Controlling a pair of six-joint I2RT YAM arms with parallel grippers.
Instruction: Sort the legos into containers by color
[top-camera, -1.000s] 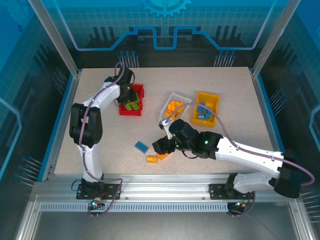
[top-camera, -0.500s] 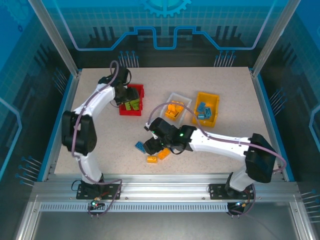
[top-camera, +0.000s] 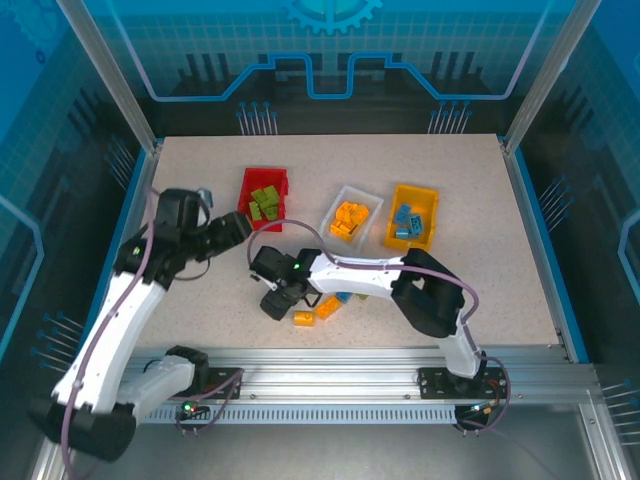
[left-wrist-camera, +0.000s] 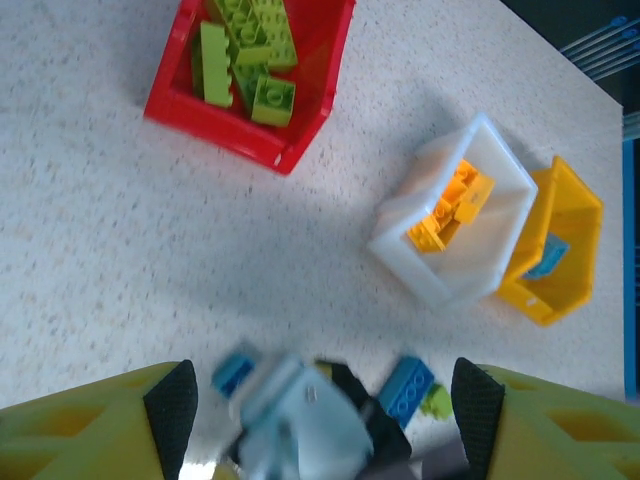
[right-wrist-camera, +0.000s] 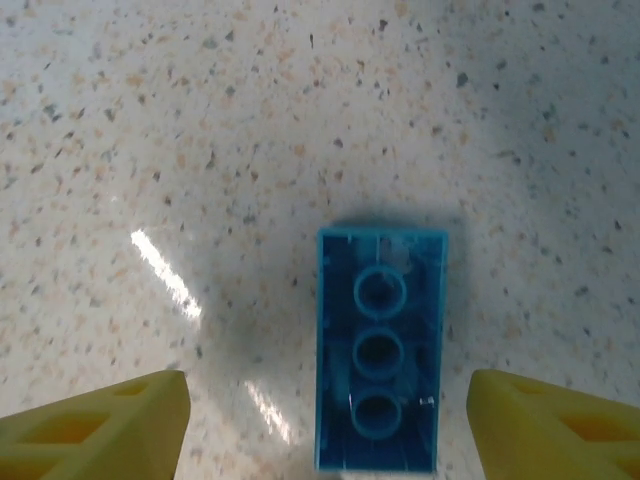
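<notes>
Now right fingers (right-wrist-camera: 110, 425) are hovering wide open and empty astride the blue rectangular plastic brick (right-wrist-camera: 380, 350), risking knocking it askew if closing off-centre.

the table (right-wrist-camera: 250, 120) looks like speckled stone laminate, smooth, with a soft sheen (one bright glare streak shows). the blue brick (right-wrist-camera: 381, 360) is glossy, opaque plastic. the red bin (left-wrist-camera: 318, 95), white bin (left-wrist-camera: 405, 262) and yellow bin (left-wrist-camera: 580, 215) are smooth shiny plastic.

Robotics lab test cell, aluminium rail frame (top-camera: 330, 365), blue circuit-print wall panels (top-camera: 400, 50), speckled worktable (top-camera: 480, 200)
</notes>
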